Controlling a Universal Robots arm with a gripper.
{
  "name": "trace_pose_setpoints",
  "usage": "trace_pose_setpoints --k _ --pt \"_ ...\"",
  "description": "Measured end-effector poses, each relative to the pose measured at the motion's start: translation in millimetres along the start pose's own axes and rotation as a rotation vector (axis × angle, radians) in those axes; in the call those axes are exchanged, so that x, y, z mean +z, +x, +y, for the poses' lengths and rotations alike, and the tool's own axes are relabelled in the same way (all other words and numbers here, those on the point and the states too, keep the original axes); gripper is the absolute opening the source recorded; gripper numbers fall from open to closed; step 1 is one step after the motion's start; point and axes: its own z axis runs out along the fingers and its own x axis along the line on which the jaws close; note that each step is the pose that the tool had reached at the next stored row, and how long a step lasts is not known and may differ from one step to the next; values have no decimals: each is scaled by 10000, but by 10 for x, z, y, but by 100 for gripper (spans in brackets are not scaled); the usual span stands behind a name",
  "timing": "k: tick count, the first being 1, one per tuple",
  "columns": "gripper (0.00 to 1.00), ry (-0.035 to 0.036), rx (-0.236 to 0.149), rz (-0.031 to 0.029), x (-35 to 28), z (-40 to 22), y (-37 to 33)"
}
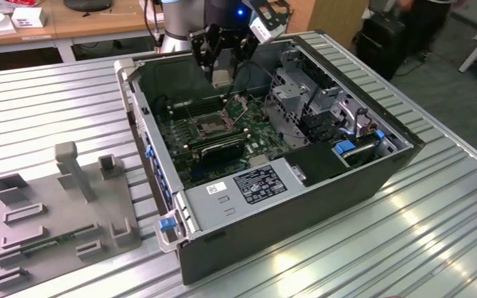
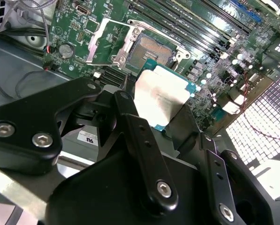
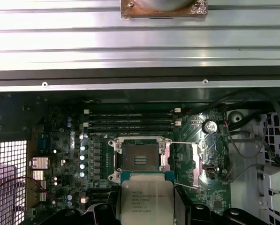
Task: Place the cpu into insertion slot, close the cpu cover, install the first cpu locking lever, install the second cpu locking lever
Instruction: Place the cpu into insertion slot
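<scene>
My gripper (image 1: 220, 69) hangs over the open computer case (image 1: 305, 205), shut on the cpu (image 1: 220, 78). In both wrist views the cpu (image 2: 161, 98) (image 3: 147, 200) shows its tan-silver face between the black fingers (image 2: 130, 126), raised above the green board. Just past the chip's edge lies the insertion slot (image 2: 151, 50) (image 3: 140, 157), its dark centre bare inside a silvery rim. The cpu cover (image 2: 108, 40) (image 3: 185, 164) is swung open beside the slot, with green board showing through its window. In the exterior view the slot (image 1: 208, 128) sits below the gripper and nearer the camera.
Long black memory slots (image 3: 130, 119) run along the far side of the slot. A metal drive cage (image 1: 305, 99) and cables stand at the exterior view's right inside the case. A grey parts fixture (image 1: 56, 217) sits on the ribbed table at the exterior view's left.
</scene>
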Motion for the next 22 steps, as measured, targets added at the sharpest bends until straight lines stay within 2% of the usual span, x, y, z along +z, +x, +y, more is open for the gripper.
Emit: trace_pose_setpoints --k 5,16,22 --pt "54 2 -13 -14 19 -1 32" --pt "54 -1 -14 -16 25 -2 33" --pt "54 0 -14 -15 75 -7 41"
